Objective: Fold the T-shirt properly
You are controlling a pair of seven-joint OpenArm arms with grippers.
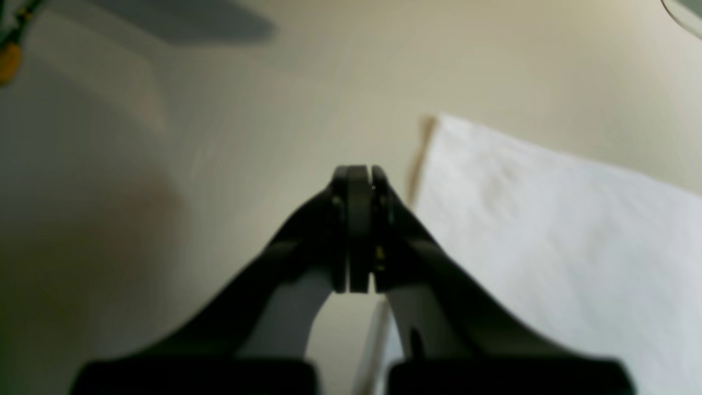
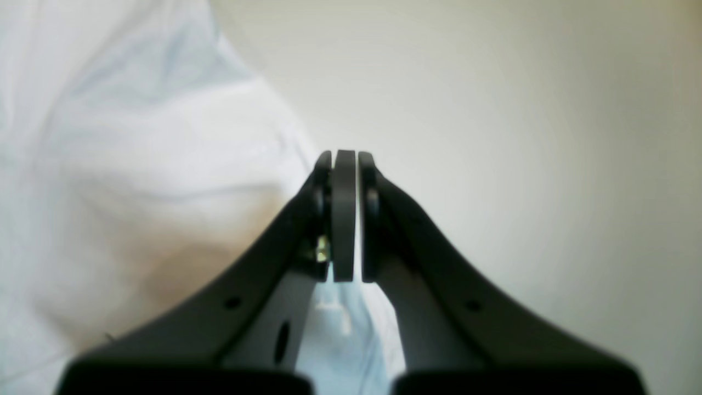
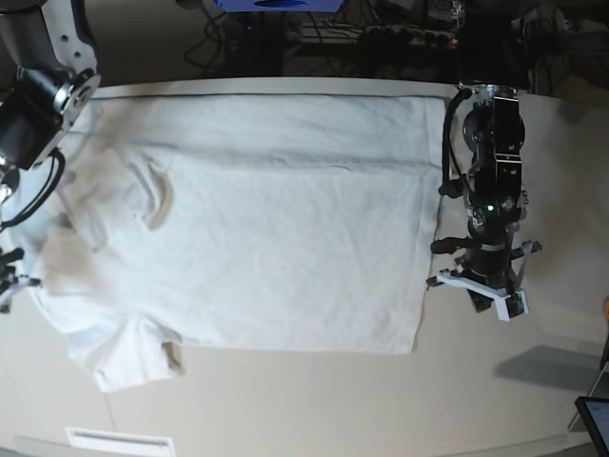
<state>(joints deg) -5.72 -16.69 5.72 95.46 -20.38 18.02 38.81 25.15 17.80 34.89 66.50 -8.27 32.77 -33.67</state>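
T-shirt (image 3: 276, 219) lies spread flat, mid-frame, no fold yet; my left claw (image 1: 359, 230) and right claw (image 2: 344, 219) both clenched, empty.

The T-shirt (image 3: 276, 238) is plain white, of soft wrinkly cloth, and lies spread nearly flat across the surface (image 3: 314, 400) in the base view, with its hem edge running near-to-far on the right and its collar and sleeves on the left. The body is mostly smooth with a few long shallow creases — one runs left to right across the far part — while the left end is rumpled, a short sleeve sticking out at the near left corner and folds bunched around the neck opening. In the left wrist view its straight hemmed edge (image 1: 548, 230) lies flat on the surface, and in the right wrist view the cloth (image 2: 137, 181) is puffed into soft folds.
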